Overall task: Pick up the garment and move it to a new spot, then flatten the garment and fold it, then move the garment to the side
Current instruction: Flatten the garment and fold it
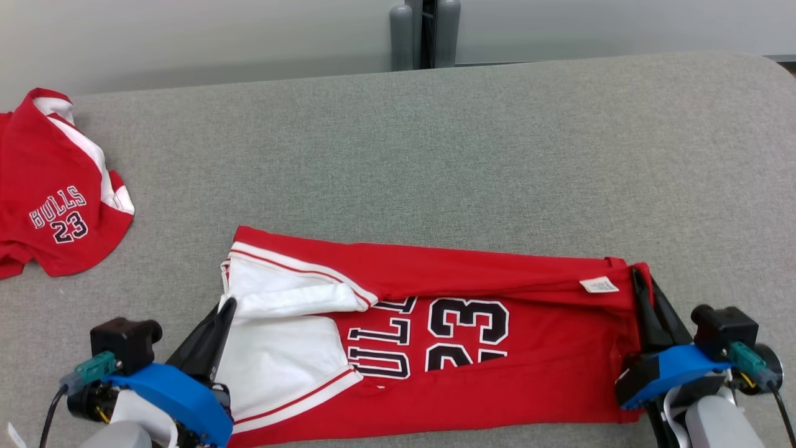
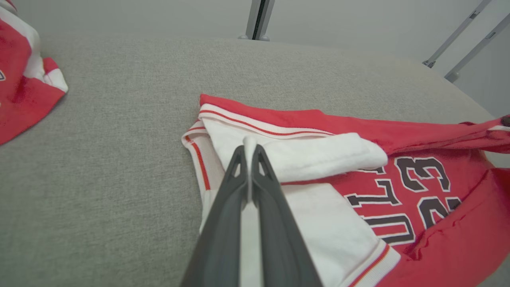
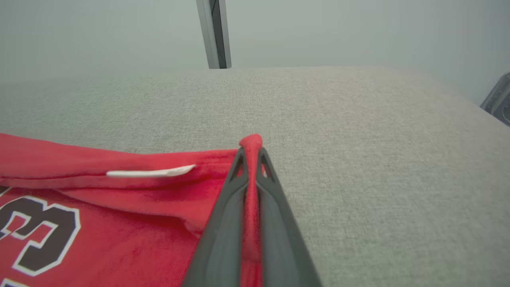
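Observation:
The garment point(image 1: 497, 292) is a red jersey with white sleeves and a black "23", stretched sideways across the near part of the grey table point(image 1: 435, 143). My left gripper point(image 1: 229, 303) is shut on its white sleeve end; the left wrist view shows white cloth pinched between the dark fingers point(image 2: 235, 187) of that gripper point(image 2: 250, 148). My right gripper point(image 1: 635, 272) is shut on the red hem at the other end, beside a white label point(image 1: 599, 285). In the right wrist view red cloth point(image 3: 119, 207) pokes out between the tips of that gripper point(image 3: 251, 151).
A second red jersey point(image 1: 50, 193) with "BULLS 23" lies crumpled at the table's far left edge. Grey posts point(image 1: 426, 34) stand behind the table's back edge. Bare grey table stretches behind the held garment and to its right.

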You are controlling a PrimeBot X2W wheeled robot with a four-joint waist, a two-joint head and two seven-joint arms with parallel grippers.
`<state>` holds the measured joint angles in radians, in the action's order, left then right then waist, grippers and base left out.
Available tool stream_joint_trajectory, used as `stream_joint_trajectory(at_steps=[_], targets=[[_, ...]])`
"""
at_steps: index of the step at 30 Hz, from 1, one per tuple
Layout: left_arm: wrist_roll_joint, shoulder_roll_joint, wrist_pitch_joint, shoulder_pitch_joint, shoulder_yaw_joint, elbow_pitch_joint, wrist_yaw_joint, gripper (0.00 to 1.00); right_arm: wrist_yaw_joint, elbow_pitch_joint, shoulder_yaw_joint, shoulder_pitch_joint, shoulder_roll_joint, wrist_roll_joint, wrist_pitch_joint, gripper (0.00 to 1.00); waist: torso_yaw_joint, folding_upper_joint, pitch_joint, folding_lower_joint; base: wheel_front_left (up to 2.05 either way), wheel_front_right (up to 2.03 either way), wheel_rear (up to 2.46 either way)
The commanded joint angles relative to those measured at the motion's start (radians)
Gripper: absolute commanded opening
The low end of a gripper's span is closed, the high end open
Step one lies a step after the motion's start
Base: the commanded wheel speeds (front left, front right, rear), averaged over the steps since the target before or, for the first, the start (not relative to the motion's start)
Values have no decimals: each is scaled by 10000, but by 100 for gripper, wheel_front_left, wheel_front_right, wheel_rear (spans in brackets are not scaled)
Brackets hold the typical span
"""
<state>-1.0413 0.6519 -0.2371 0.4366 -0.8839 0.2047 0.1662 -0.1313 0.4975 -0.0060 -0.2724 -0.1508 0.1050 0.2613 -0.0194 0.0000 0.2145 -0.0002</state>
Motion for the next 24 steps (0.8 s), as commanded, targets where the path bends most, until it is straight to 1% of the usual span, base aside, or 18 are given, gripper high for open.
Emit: stream_joint_trajectory(at_steps=[1,3,4,5,6,7,11,14,18,20,24], targets=[[-49,40,-72,-214,85,-1,56,0,13,-127,-69,270,78,24,45,0,7,0,-41,2,0,0,0],[-106,17,-134,-434,144,2,95,0,13,-313,-186,529,132,85,49,1,18,0,-85,2,0,0,0],[-157,-11,-148,-554,189,20,100,0,13,-448,-225,645,164,74,48,48,18,0,-109,2,0,0,0],[-149,-31,-168,-622,253,26,141,13,13,-565,-257,767,209,80,49,100,16,0,-134,2,0,0,0],[-132,-60,-203,-690,325,34,163,87,13,-667,-277,889,229,107,49,100,15,0,-157,2,0,0,0],[-135,-112,-217,-773,391,38,174,100,13,-827,-308,976,252,141,50,100,13,0,-176,2,0,0,0],[67,-259,-277,-1000,746,77,242,100,11,-1453,-373,1241,214,245,51,100,-19,0,-256,2,0,0,0],[558,-501,-282,-1058,1491,-51,325,100,11,-1900,-490,1356,138,263,50,100,-29,0,-309,2,0,0,0],[1966,-1060,-287,-1384,3001,-451,451,100,11,-1876,-626,1401,164,175,-32,100,-40,0,-345,2,0,0,0],[2770,-1465,-287,-1605,3791,-683,390,100,10,-1679,-610,1320,182,130,-129,100,-24,0,-343,2,0,0,0],[4316,-2315,-288,-2030,5209,-1083,108,100,10,-1144,-546,1144,276,153,-295,100,-4,0,-307,2,0,0,0]])
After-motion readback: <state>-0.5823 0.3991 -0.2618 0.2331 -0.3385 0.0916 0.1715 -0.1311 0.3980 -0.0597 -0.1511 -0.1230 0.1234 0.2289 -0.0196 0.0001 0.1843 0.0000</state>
